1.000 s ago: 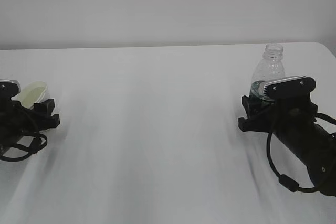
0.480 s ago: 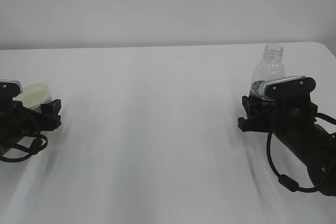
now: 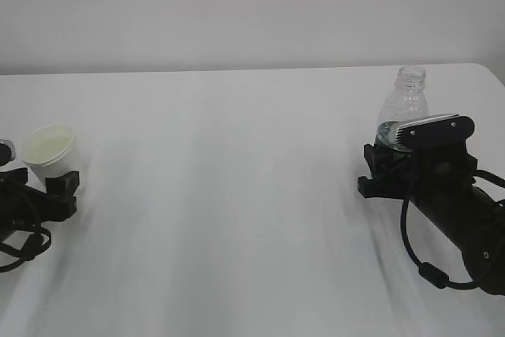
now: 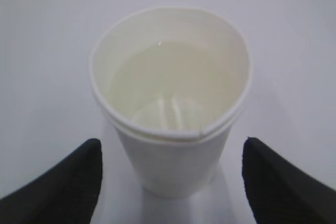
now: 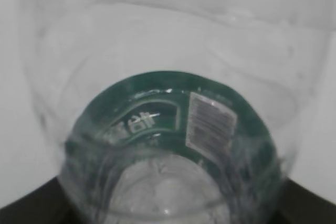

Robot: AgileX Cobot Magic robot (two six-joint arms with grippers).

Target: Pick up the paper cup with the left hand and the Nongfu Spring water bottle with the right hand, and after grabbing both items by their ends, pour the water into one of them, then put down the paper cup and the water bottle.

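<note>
The paper cup (image 3: 49,146) stands upright on the white table at the far left, with the water (image 4: 173,77) pooled inside it. My left gripper (image 3: 46,189) is open just in front of the cup (image 4: 170,145). Its two black fingertips (image 4: 79,177) flank the cup's base with a gap on each side, touching nothing. On the right, the Nongfu Spring water bottle (image 3: 405,104) stands upright, capless, and looks empty. My right gripper (image 3: 387,162) is shut on its lower part at the dark green label (image 5: 173,108), and the bottle fills the right wrist view.
The white table (image 3: 237,195) runs back to a pale wall. Its right edge lies just beyond the bottle, and the right arm's black body and cables (image 3: 458,226) rest on the table at the front right.
My left gripper has opened off the paper cup and drawn back toward the lower left, leaving the cup standing free. The right gripper and bottle have not moved.
</note>
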